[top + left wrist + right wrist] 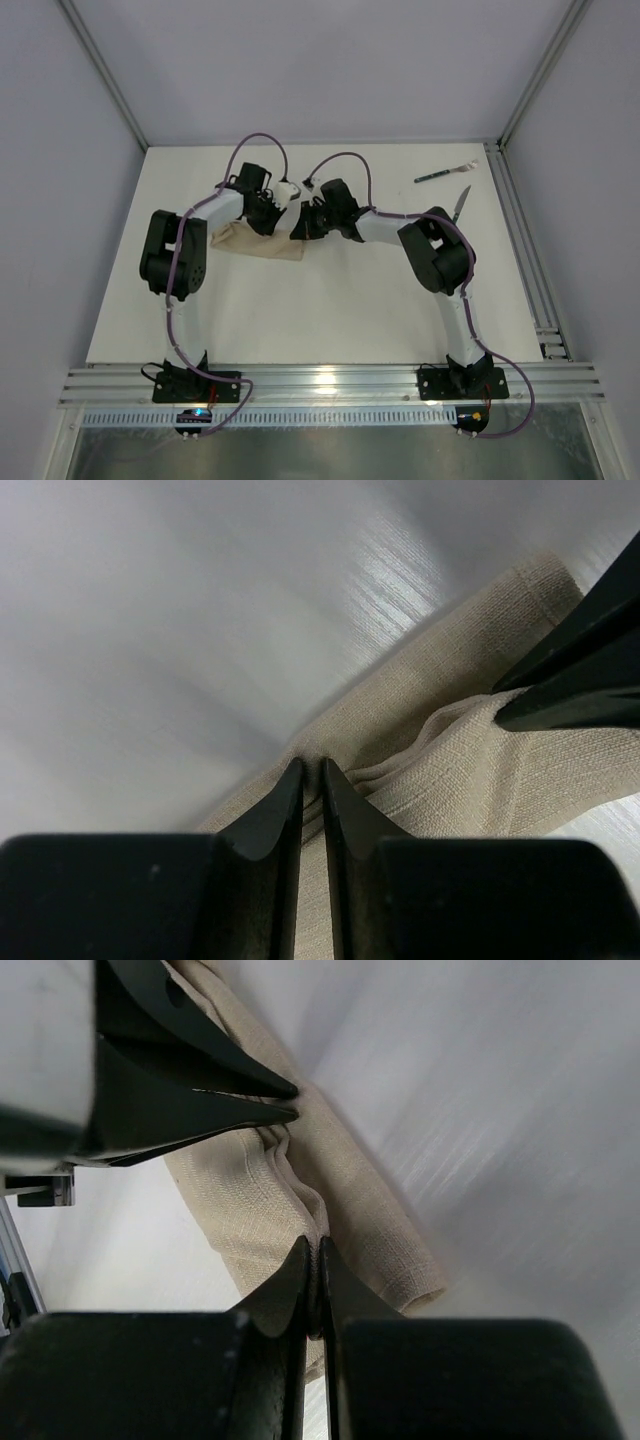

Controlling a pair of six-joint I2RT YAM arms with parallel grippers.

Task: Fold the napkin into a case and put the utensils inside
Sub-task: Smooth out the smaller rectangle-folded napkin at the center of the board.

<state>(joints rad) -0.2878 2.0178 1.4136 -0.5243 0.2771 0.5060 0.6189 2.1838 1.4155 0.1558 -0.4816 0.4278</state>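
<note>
Beige-tan cloth, the napkin (pixel 258 246), is seen bunched on the white worktop (pixel 330 310), left of centre and towards the far side. The left arm (pixel 178 255) is folded sharply at its elbow, with the forearm angled up and inward. The right arm (pixel 440 258) is bent the same way from the other side, so the two wrists are held almost together over the napkin's far right edge.

In the left wrist view the left fingers (pixel 272 818) are set nearly together on a raised ridge of the cloth, which is pinched in the thin slit between them. In the right wrist view the right fingers (pixel 288 1290) are closed tip to tip on another ridge of the same fabric. Each pair is caught in the other's camera, just beside its neighbour.

Much of the napkin's outline is hidden under the wrists in the top view and cut off by the finger bodies in the wrist views, and how many layers are held cannot be told. The worktop behind is blurred. The weave is shown as fine and ribbed, soft, with one long rolled edge.

A fork (pixel 446 173) with a dark green handle and a knife (pixel 461 204) are seen near the far right corner — well apart from the napkin. The knife's near end is lost beside the right elbow.
</note>
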